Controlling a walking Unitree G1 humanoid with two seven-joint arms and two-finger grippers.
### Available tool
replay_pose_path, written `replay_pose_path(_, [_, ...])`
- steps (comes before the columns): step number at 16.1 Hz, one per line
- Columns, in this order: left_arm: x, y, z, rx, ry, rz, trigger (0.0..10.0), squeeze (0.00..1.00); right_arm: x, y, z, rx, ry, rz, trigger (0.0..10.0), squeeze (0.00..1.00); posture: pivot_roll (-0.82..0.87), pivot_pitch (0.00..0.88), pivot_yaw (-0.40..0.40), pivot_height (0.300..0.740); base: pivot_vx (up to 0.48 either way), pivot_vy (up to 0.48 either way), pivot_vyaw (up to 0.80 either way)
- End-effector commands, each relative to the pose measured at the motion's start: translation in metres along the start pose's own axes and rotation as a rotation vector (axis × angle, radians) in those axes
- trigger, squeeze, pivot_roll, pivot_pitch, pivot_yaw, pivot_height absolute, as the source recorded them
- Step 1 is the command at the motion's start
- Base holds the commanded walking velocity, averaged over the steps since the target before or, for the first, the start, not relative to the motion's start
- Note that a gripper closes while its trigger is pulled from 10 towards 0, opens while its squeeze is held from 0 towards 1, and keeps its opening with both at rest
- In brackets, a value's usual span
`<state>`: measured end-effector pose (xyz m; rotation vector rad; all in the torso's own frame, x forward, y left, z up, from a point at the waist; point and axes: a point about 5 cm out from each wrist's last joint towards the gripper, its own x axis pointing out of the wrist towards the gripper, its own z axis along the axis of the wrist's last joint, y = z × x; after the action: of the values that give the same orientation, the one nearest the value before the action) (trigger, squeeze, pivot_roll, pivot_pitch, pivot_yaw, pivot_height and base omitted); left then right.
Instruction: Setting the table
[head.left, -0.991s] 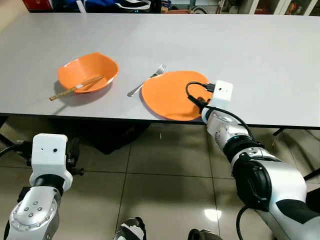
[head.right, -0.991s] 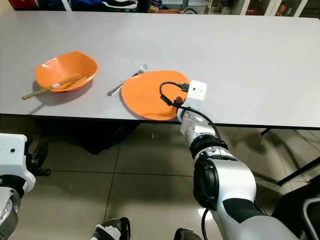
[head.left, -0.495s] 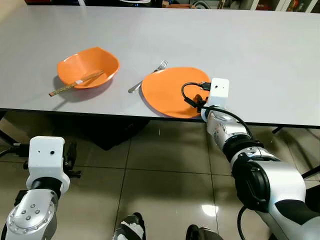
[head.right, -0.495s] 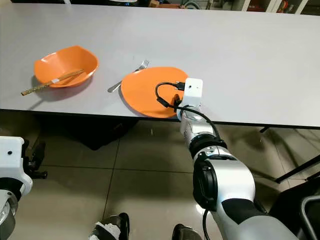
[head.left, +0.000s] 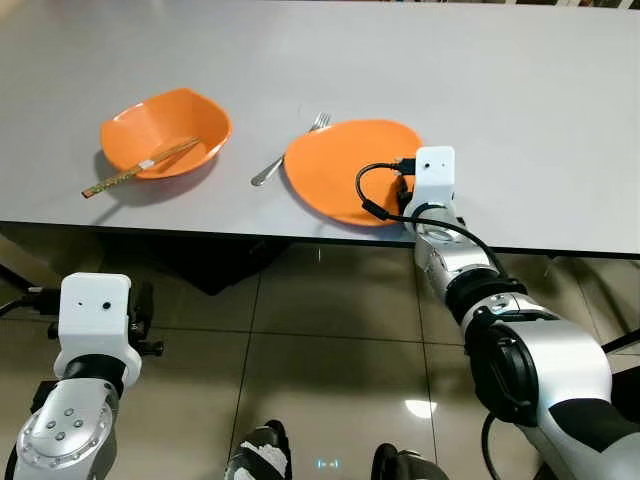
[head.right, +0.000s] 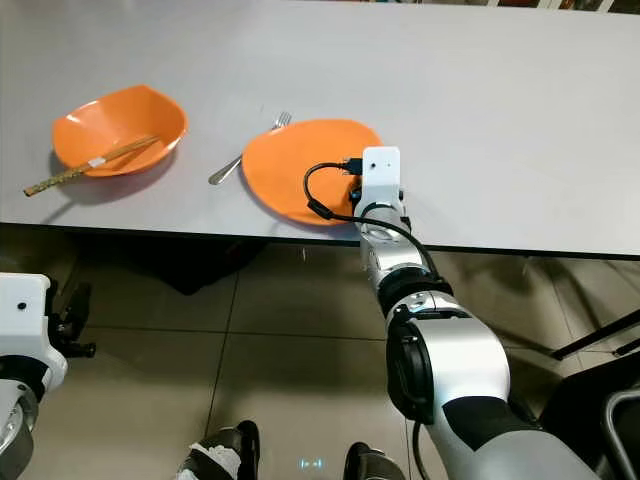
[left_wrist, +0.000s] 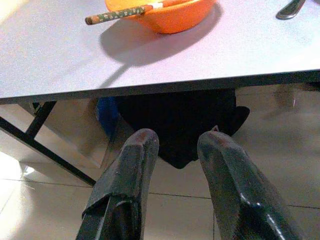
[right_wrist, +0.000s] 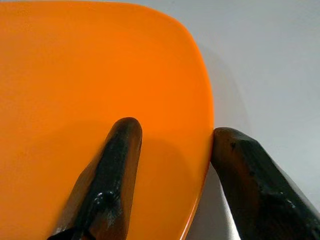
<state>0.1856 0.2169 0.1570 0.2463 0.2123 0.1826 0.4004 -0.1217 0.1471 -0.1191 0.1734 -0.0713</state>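
An orange plate (head.left: 345, 165) lies near the front edge of the grey table (head.left: 530, 110). My right gripper (right_wrist: 175, 131) is at the plate's near right rim, shut on it, with one finger (right_wrist: 112, 165) on top of the plate and the other finger (right_wrist: 250, 175) outside the rim. A silver fork (head.left: 290, 152) lies just left of the plate, touching its rim. Further left sits an orange bowl (head.left: 165, 125) with a chopstick (head.left: 135, 170) resting in it and sticking out over its front. My left gripper (left_wrist: 177, 142) hangs open below the table's edge.
Under the table there is tiled floor (head.left: 330, 350), a dark bag (left_wrist: 190, 120) and a black table leg (left_wrist: 45, 150). The far and right parts of the tabletop are bare.
My right gripper has pushed the plate further onto the table, so its near rim no longer overhangs the edge. The camera view has shifted a little. The left arm is still.
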Motion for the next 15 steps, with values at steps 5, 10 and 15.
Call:
replay_pose_path(5, [-0.0052, 0.0026, -0.0013, 0.015, 0.002, 0.023, 10.0, 0.00, -0.0013, -0.0015, -0.0059, -0.124, -0.007, -0.032, 10.0, 0.00, 0.28, 0.230, 0.039, 0.740, 0.000, 0.000, 0.00])
replay_pose_path(10, [-0.0052, 0.0007, 0.0013, 0.046, -0.019, 0.023, 10.0, 0.00, -0.0013, -0.0005, -0.0048, -0.145, -0.015, -0.025, 10.0, 0.00, 0.28, 0.232, 0.035, 0.740, 0.000, 0.000, 0.00])
replay_pose_path(15, [-0.0042, -0.0008, 0.0051, 0.048, -0.045, 0.015, 10.0, 0.00, -0.0020, 0.0022, -0.0067, -0.161, -0.014, -0.016, 10.0, 0.00, 0.28, 0.233, 0.034, 0.740, 0.273, 0.000, 0.00])
